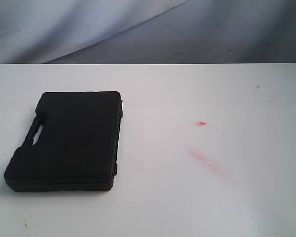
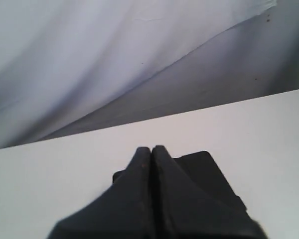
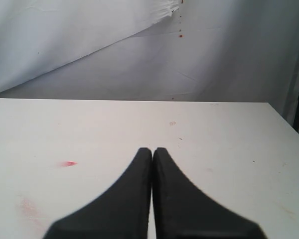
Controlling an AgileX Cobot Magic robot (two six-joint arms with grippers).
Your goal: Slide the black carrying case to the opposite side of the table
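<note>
The black carrying case [image 1: 66,140] lies flat and closed on the left part of the white table [image 1: 197,197], its handle slot facing left. Neither arm shows in the exterior view. In the left wrist view my left gripper [image 2: 151,149] is shut with nothing in it, and a corner of the case [image 2: 204,172] shows just behind its fingers. My right gripper [image 3: 152,150] is also shut and empty, over the bare white table [image 3: 224,134], away from the case.
Red smudges mark the table [image 1: 201,123] [image 1: 207,162] right of the middle. A grey-white cloth backdrop [image 1: 138,29] hangs behind the far edge. The table's right edge [image 3: 284,122] shows in the right wrist view.
</note>
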